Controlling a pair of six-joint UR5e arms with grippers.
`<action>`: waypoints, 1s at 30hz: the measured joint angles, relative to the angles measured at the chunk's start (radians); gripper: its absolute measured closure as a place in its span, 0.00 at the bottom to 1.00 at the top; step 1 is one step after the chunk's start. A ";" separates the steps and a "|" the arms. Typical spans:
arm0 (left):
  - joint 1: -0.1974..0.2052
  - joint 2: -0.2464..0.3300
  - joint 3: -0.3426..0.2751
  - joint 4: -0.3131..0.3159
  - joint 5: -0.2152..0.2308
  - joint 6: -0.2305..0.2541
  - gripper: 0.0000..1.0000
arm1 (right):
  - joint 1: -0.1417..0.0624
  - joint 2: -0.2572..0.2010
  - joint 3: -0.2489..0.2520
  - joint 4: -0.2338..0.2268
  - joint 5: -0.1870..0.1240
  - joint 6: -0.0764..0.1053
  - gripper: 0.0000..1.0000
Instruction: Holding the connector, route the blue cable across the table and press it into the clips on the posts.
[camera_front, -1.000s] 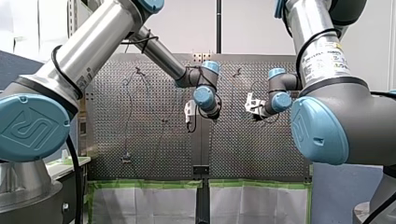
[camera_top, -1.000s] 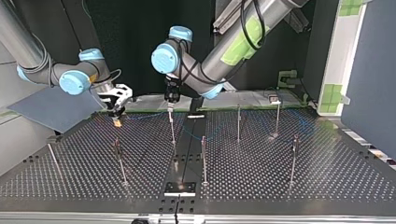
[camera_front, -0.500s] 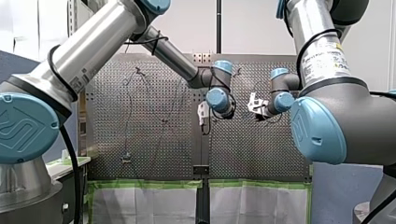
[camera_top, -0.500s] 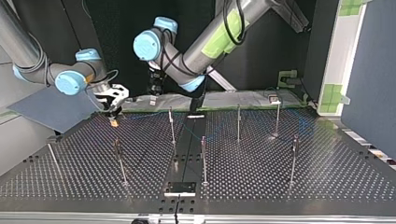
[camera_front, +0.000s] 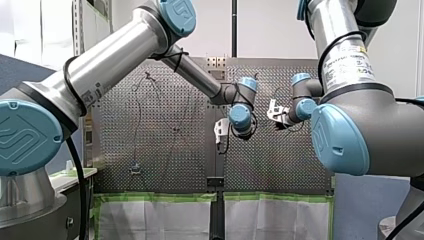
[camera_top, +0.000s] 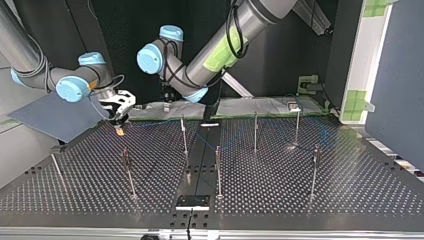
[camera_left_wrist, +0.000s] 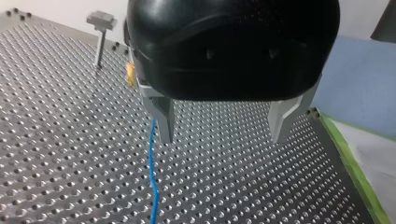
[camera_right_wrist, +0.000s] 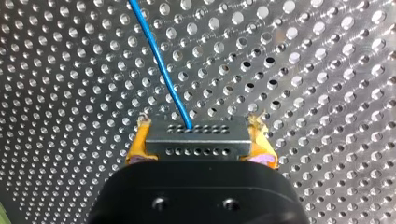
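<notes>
In the right wrist view my right gripper (camera_right_wrist: 198, 140) is shut on the grey connector (camera_right_wrist: 196, 138), with a yellow pad on each side of it. The blue cable (camera_right_wrist: 161, 65) leaves the connector and runs ahead over the perforated table. My left gripper (camera_left_wrist: 222, 128) is open and hovers well above the table, and the blue cable (camera_left_wrist: 152, 182) lies by one of its metal fingers (camera_left_wrist: 161, 116). In the top view my right gripper (camera_top: 121, 106) is at the far left. My left gripper (camera_top: 166, 102) hangs close beside it, behind a post (camera_top: 184, 135).
Several thin posts stand on the perforated table (camera_top: 280, 190), among them one in the middle (camera_top: 217, 170) and one on the right (camera_top: 315, 170). A small black plate (camera_top: 193, 201) sits at the table's near edge in the top view. Green tape (camera_left_wrist: 355, 172) lines the table's edge.
My left arm has swung toward my right gripper, leftward in the top view and rightward in the front view. My right gripper has barely shifted and still holds the connector.
</notes>
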 joint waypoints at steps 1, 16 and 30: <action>-0.001 -0.008 0.008 -0.001 -0.004 0.000 0.00 | 0.000 0.000 0.000 0.000 -0.003 0.000 1.00; -0.025 -0.101 0.142 -0.008 -0.067 0.004 0.00 | 0.000 0.000 0.000 -0.003 -0.013 0.000 1.00; -0.032 -0.105 0.259 -0.008 -0.124 0.011 0.00 | 0.000 0.000 0.000 -0.008 -0.013 0.000 1.00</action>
